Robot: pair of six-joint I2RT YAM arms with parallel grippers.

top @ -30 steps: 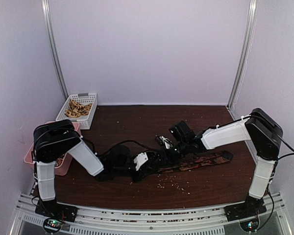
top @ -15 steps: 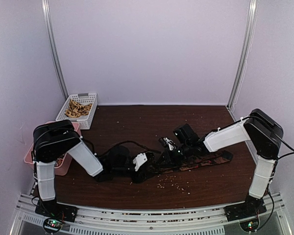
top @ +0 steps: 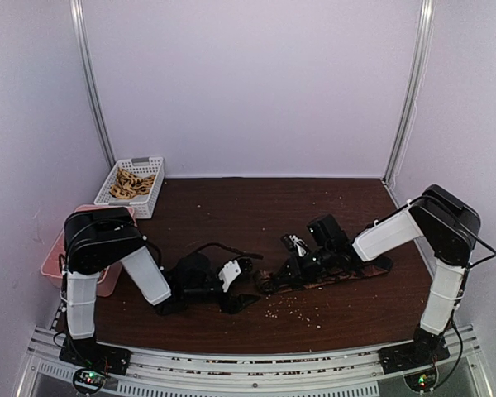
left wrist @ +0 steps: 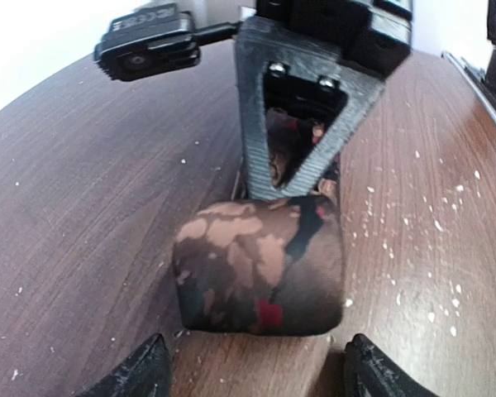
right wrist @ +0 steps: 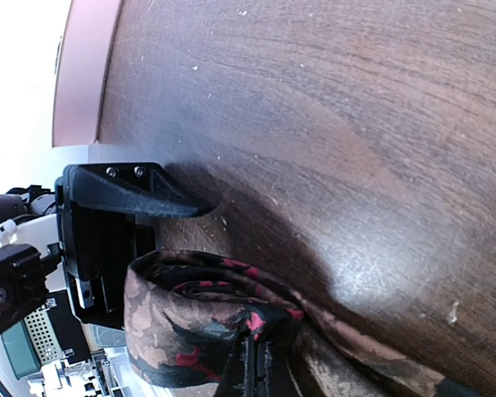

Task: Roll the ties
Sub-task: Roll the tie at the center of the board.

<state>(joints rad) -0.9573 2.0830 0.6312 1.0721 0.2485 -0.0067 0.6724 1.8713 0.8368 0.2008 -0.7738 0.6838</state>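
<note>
tie (left wrist: 260, 269): soft woven cloth, faint satin sheen, creased
desk (left wrist: 83, 207): dark wood grain, smooth, semi-gloss, with a pale patch of glare
right fingers (left wrist: 255, 149): black plastic, matt, finely ribbed in layers
screw heads (left wrist: 279, 70): bright metal
left fingers (left wrist: 145, 372): black plastic, matt
arm shells (top: 388, 234): white plastic, smooth, slightly glossy
basket (top: 136, 207): white plastic lattice
bin (top: 51, 256): pink plastic, smooth
corner rails (top: 89, 91): pale metal, satin

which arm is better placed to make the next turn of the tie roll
Left. The left gripper stands open at the rolled end of the dark brown patterned fabric tie, so it could likely turn the roll on. The right gripper is shut on the tie.
</note>
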